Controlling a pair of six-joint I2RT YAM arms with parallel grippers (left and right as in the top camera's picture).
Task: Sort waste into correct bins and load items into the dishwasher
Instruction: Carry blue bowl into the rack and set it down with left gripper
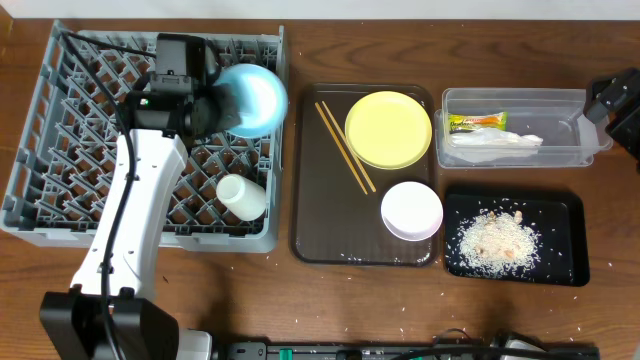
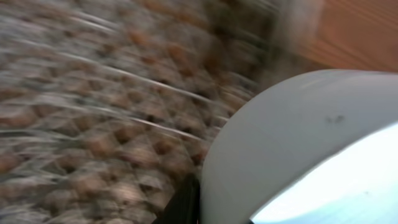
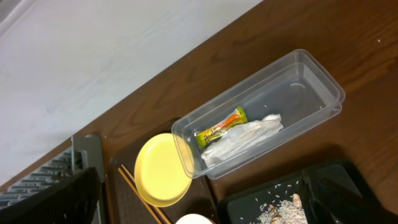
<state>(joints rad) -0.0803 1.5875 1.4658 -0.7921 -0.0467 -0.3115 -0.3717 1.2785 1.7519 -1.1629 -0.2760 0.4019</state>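
Note:
My left gripper (image 1: 212,103) is shut on the light-blue bowl (image 1: 256,98), held over the right back part of the grey dish rack (image 1: 60,150). The left wrist view is blurred, with the bowl (image 2: 298,137) close over the rack (image 2: 93,124). A white cup (image 1: 241,197) lies in the rack. The chopsticks (image 1: 345,147), yellow plate (image 1: 388,129) and white bowl (image 1: 411,210) are on the brown tray (image 1: 310,215). The clear tub (image 1: 570,130) holds the wrapper (image 1: 476,123) and white paper (image 1: 495,145). Rice (image 1: 497,240) lies in the black tray (image 1: 565,215). My right gripper (image 1: 612,100) is open and empty, high beside the tub.
Loose rice grains dot the wooden table in front of the trays. The right wrist view shows the tub (image 3: 305,74), plate (image 3: 160,171), black tray (image 3: 249,199) and a white wall beyond the table's back edge.

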